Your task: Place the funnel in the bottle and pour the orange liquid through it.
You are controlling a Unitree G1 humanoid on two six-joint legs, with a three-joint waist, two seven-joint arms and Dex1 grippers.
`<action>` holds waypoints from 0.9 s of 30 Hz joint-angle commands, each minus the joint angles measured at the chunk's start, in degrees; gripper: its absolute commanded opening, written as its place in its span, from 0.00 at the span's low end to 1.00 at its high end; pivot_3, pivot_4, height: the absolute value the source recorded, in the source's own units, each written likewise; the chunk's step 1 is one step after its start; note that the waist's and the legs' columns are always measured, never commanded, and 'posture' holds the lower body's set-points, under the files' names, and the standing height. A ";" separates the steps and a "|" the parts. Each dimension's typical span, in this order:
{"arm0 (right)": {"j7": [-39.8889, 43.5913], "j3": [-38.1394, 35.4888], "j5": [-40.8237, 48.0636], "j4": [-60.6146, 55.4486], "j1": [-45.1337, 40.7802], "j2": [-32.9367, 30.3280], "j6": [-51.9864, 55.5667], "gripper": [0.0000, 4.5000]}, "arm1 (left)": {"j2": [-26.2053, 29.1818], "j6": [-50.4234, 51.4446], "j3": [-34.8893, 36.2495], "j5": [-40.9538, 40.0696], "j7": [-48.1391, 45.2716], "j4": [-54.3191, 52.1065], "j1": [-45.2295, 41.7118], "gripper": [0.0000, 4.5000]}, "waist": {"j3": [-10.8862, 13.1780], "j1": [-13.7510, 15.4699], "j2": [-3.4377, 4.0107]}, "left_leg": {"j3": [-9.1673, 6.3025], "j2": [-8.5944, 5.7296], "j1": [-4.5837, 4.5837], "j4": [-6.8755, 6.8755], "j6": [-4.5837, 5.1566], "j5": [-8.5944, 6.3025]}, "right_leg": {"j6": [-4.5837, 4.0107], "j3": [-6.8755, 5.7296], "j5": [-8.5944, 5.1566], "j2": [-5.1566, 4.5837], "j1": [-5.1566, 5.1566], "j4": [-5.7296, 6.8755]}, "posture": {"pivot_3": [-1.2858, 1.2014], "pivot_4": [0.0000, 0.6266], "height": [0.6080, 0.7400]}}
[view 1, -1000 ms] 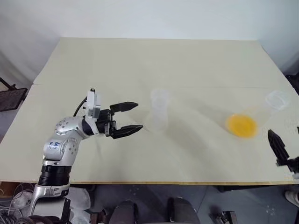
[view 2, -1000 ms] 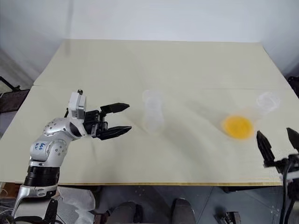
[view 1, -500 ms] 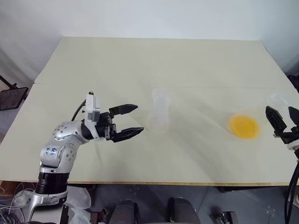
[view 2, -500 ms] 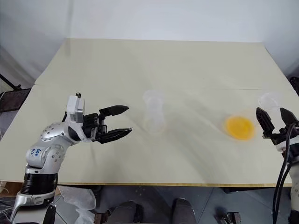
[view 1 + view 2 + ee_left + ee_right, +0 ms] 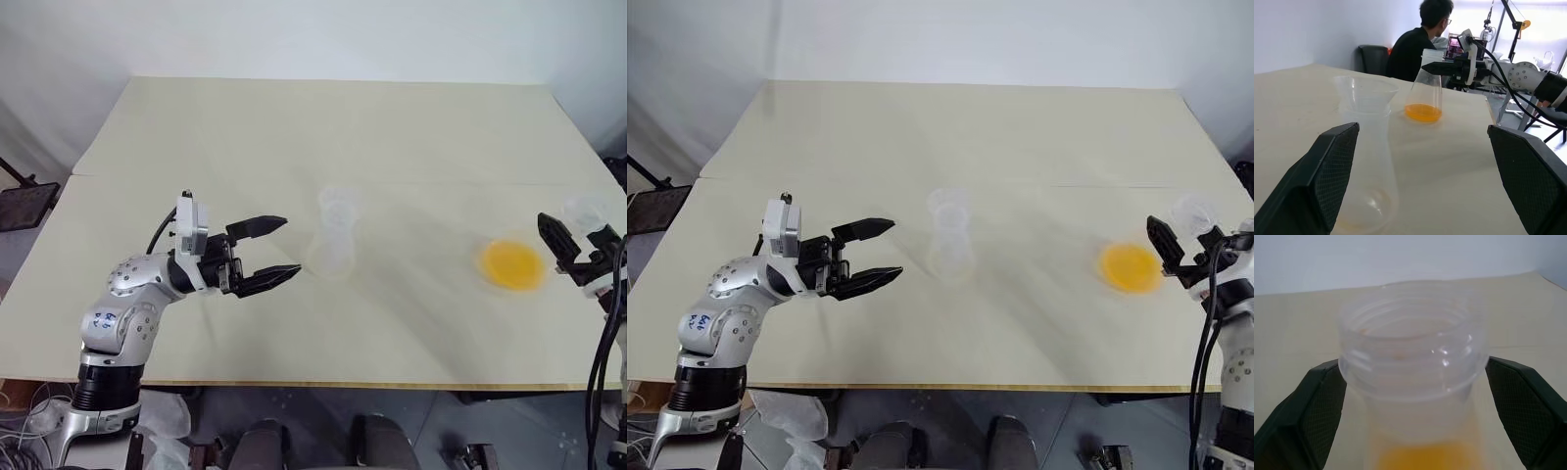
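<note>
Funnel (image 5: 1365,95) seemingly sits in bottle (image 5: 1367,196); flask (image 5: 1424,85) holds orange liquid (image 5: 1422,112); both grippers gape.

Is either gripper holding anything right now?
Nothing held. Right gripper is open, straddling the flask's neck; left gripper is open beside the bottle.

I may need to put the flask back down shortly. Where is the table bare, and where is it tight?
Bare tabletop lies across the far half, and between the clear bottle carrying the clear funnel and the clear conical flask of orange liquid. Tight spots: the open left gripper beside the bottle, and the open right gripper straddling the flask's neck.
</note>
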 commanded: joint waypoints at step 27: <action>-9.22 26.42 -20.02 -28.59 -19.15 -8.78 9.77 0.55 | -2.33 -7.59 0.52 2.59 0.66 6.96 -2.95 1.00 | 0.05 -0.05 0.14 | 0.00 0.00 -0.18 -0.04 -0.01 0.00 | 0.00 -0.03 0.00 0.01 -0.23 -0.05 | 0.52 0.24 1.00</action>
